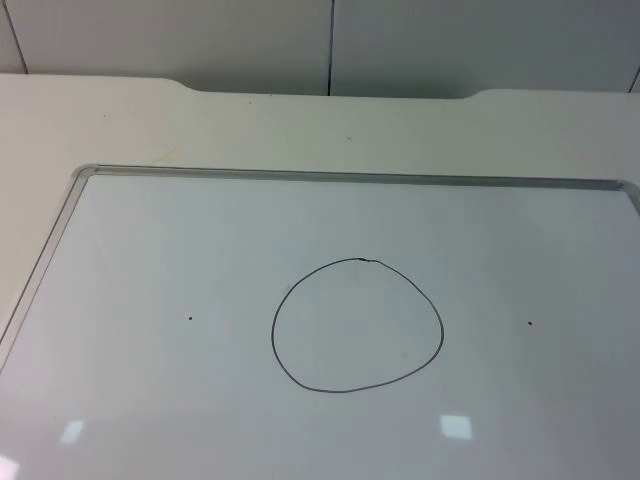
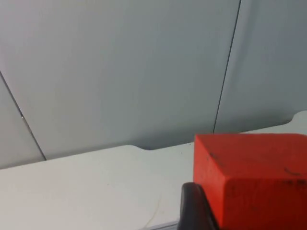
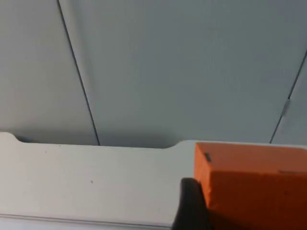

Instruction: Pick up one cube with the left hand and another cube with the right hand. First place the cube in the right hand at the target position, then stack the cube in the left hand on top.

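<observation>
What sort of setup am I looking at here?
Likely a lab test bench: a whiteboard with a hand-drawn circle on a white table, grey partition wall behind.

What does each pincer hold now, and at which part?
The left pincer holds a red cube, one fingertip against its side face. The right pincer holds an orange cube the same way.

You see a red cube and an orange cube. The counter looks white, its circle black.
</observation>
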